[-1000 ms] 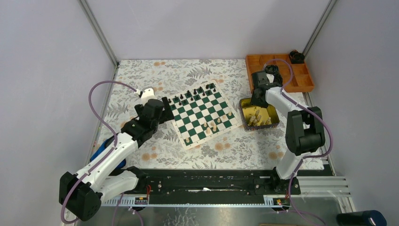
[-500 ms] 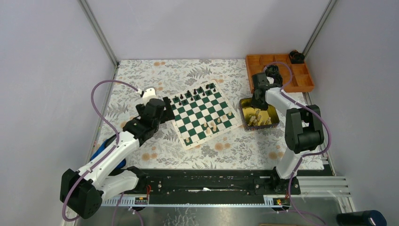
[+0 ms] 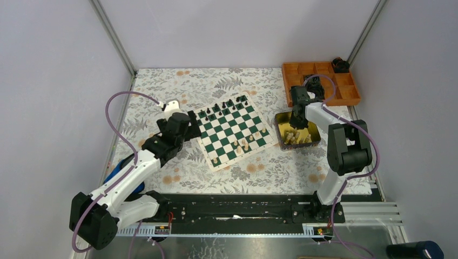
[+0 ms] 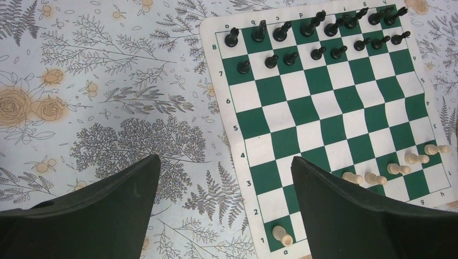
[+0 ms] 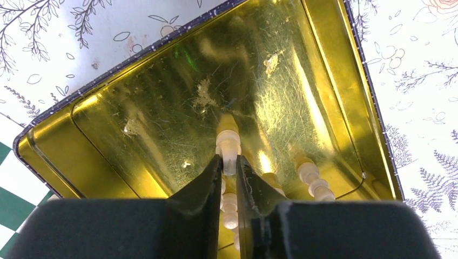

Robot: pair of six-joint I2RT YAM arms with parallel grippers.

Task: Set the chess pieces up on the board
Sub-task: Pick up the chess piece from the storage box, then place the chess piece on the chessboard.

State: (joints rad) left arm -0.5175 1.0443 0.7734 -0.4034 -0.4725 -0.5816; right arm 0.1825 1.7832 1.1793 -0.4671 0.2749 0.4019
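The right gripper is down inside the gold tin. Its jaws are almost together and pinch one cream piece that lies on the tin floor. The grip seems to sit on a thin part of the piece, with the rest pointing away from the fingers. The danger I see is that such a smooth, round piece turns or slips out during the lift. It then arrives tilted at the board and cannot stand on its square. Other loose pieces lie just beside it, one partly under the fingers, so one of them can be dragged or caught together with the first. The left gripper hangs wide open and empty over the left border of the board. A corner piece stands well below its fingers, out of their reach at this height. The black pieces stand in two rows at the far side
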